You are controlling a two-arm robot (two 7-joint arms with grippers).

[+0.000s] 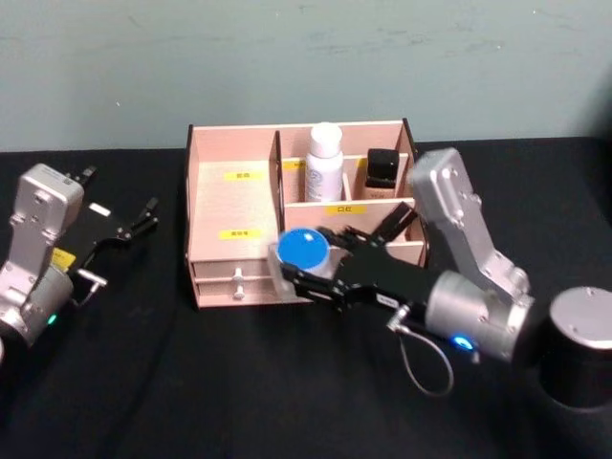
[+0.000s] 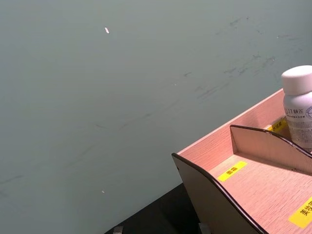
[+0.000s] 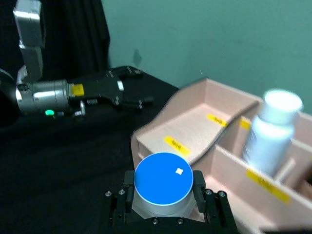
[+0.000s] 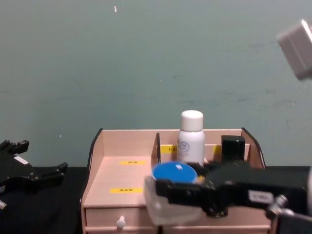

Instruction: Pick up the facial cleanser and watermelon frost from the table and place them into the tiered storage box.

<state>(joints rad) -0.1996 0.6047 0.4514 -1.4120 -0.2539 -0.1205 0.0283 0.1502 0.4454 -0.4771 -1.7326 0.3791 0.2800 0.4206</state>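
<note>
My right gripper [image 1: 300, 260] is shut on a round clear jar with a blue lid [image 1: 303, 248]; I cannot tell which task item it is. The jar [image 3: 163, 178] hangs just before the front edge of the tiered storage box [image 1: 234, 206], by its low front tier, above the drawers. The gripper's fingers [image 3: 199, 181] press the jar's sides. From the chest, the jar [image 4: 174, 172] shows in front of the box [image 4: 122, 175]. A white-capped white bottle [image 1: 324, 163] stands in a back compartment. My left gripper [image 1: 143, 218] rests open left of the box, holding nothing.
A dark square bottle [image 1: 383, 172] stands in the back right compartment beside the white bottle [image 4: 191, 136]. Two small drawers with white knobs [image 1: 237, 276] face me. The black table is bare around the box. A green wall rises behind.
</note>
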